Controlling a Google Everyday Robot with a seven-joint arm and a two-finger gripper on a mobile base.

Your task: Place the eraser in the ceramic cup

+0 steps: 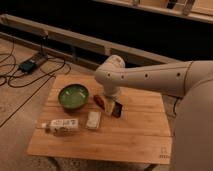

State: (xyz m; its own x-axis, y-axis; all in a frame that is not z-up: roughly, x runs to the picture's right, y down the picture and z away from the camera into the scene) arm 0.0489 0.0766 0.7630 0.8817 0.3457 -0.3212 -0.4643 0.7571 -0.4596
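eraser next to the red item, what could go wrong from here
1. The eraser sits close beside a red item. The open gripper hangs well above both, so coming down it might bump the red item instead of straddling the eraser.
2. The red item lies close on the eraser's left, so a nudged eraser could shove it.
3. The eraser is small and may slip from the grip.

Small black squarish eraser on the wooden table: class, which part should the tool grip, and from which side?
Grip the small black squarish eraser across two opposite flat sides, coming straight down: it sits right beside the red item, so a sideways approach would likely bump that. The tool hangs open well above both.
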